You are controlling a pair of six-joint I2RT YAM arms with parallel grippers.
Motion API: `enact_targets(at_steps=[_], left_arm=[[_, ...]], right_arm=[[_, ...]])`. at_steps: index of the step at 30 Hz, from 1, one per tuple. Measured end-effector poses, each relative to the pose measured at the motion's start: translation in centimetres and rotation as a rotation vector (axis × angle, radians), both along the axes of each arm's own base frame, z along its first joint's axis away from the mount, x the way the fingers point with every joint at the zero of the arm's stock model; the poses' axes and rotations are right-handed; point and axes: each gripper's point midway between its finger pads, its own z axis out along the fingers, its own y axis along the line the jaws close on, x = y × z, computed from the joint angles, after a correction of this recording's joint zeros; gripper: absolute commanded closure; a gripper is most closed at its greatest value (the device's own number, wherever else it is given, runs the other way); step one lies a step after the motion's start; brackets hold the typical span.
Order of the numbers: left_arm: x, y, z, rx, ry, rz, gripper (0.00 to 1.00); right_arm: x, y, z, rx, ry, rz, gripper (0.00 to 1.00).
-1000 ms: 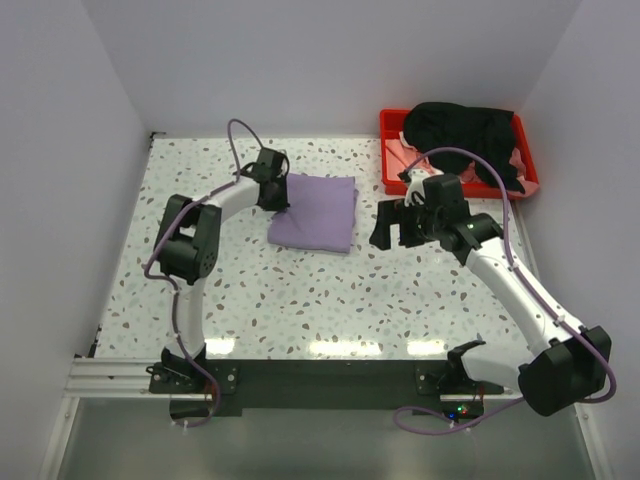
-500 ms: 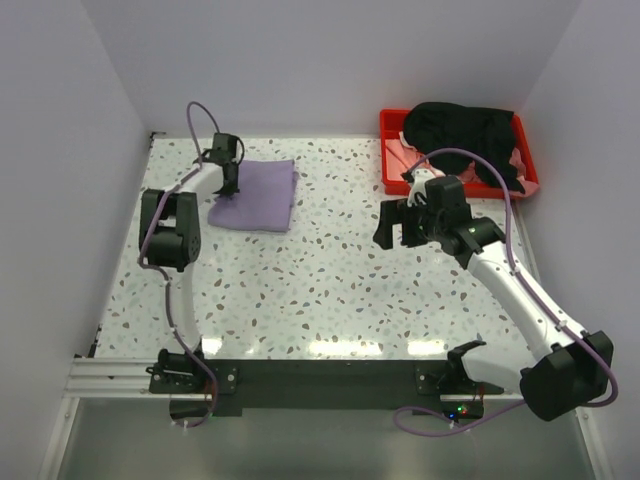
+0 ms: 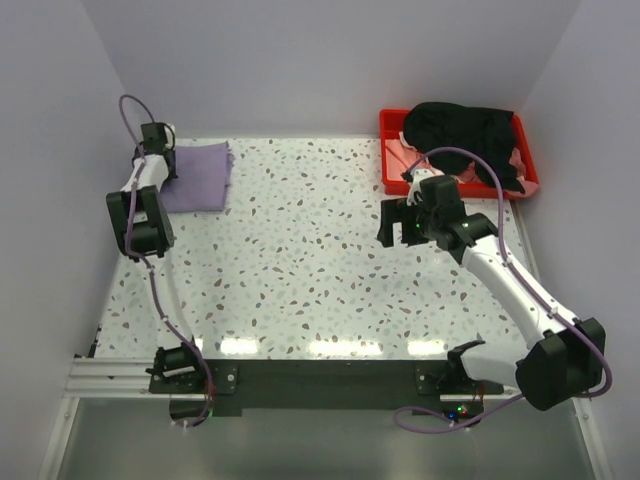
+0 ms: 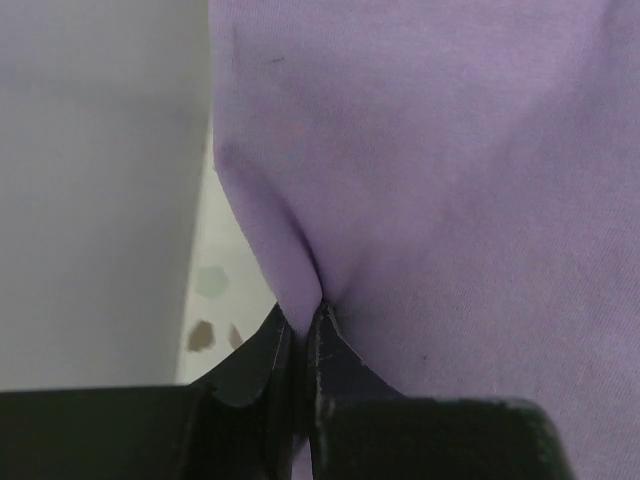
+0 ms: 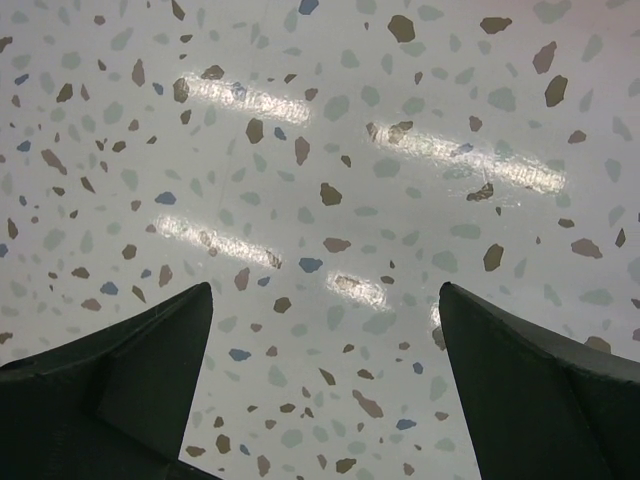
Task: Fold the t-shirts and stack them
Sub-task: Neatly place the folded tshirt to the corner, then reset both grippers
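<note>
The left arm stretches to the back-left corner of the desk (image 3: 320, 270), its claw (image 4: 300, 325) pinched tight on an edge of the folded lavender t-shirt (image 3: 200, 176) lying there. The right arm bends over the desk's right side, its claw (image 3: 400, 222) spread wide and holding nothing. The black t-shirt (image 3: 460, 125) and pink t-shirt (image 3: 515, 160) lie in the red tray (image 3: 384, 125).

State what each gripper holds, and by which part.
Left gripper pinches the folded lavender t-shirt at its edge; right gripper is open and holds nothing.
</note>
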Motion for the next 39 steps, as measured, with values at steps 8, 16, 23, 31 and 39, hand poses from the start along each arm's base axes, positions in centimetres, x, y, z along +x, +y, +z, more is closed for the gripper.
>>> enact_targets(at_steps=[8,16,23,31,39], left_arm=[[2.4,3.4,0.1,0.056,-0.059,0.019,1.0],[3.0,4.5,0.3,0.113,-0.079,0.067,1.0],[2.6,6.0,1.6,0.19,-0.089,0.106,0.11],[2.5,5.6,7.1,0.189,-0.163,0.137,0.0],[0.7,-0.8,23.6,0.18,-0.435,0.197,0.0]], right_arm=[[0.7,-0.3,-1.1,-0.034,0.023,-0.024,0.01],[1.4,-0.4,-1.7,-0.051,0.038,-0.036,0.01],[1.3,-0.5,-1.7,-0.054,0.039,-0.038,0.01],[1.3,-0.4,-1.6,-0.046,0.04,-0.045,0.01],[0.4,-0.7,2.3,0.015,-0.064,-0.063,0.01]])
